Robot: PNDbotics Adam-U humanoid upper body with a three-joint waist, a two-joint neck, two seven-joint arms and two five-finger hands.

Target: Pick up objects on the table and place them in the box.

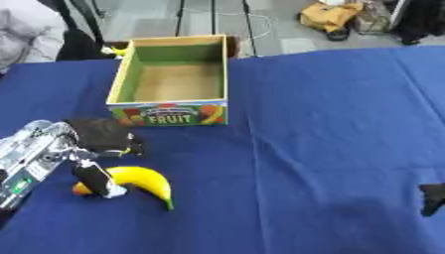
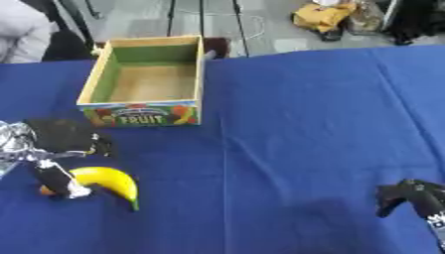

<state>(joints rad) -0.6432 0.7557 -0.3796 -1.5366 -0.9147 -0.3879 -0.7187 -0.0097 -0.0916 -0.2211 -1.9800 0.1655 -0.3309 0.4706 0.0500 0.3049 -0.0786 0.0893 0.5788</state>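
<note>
Curved yellow banana [image 1: 143,181] lies near the open cardboard FRUIT box [image 1: 172,113], in front. Black left hand [image 1: 96,149] curls around its blunt end; judged light, smooth, bruisable—grip mid-body.

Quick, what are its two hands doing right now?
Left hand: fingers reaching down around the banana, not clearly gripping it.
Right hand: fingers curled, holding nothing.

One banana [image 1: 143,179] before me near the box, one open fruit box [image 1: 171,112] beyond it, one blue tabletop [image 1: 330,129], my two robot hands, left [image 1: 96,144], right [image 2: 408,196].
</note>
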